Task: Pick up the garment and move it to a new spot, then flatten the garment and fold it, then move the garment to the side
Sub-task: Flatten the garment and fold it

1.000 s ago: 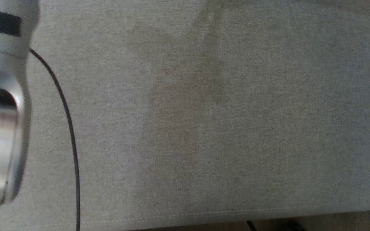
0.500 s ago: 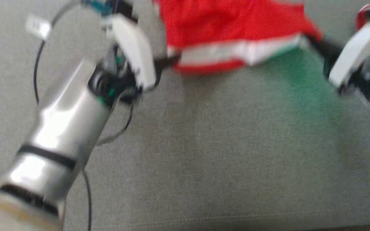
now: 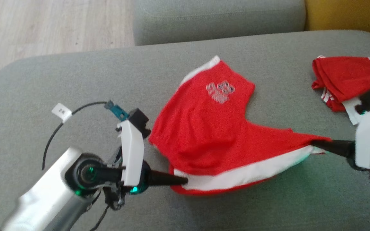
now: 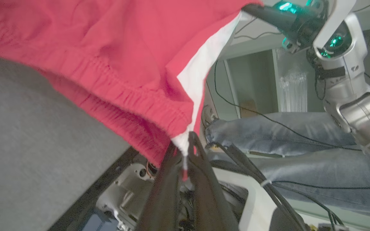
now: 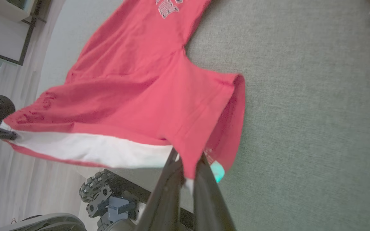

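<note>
Shorts [image 3: 210,128] are mid-sofa [image 3: 75,80], with the white-striped side stretched taut and lifted near the front edge and the other leg lying toward the back. Left pincer [image 3: 185,181] is clamped shut on a waistband corner, right pincer on a leg hem corner. Risk: both are thin corner bites, so more tension could pop one out. The right arm is close to the other red garment [image 3: 342,77] and could snag it.

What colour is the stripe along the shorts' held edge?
White stripe on the shorts, best in the head view.
</note>
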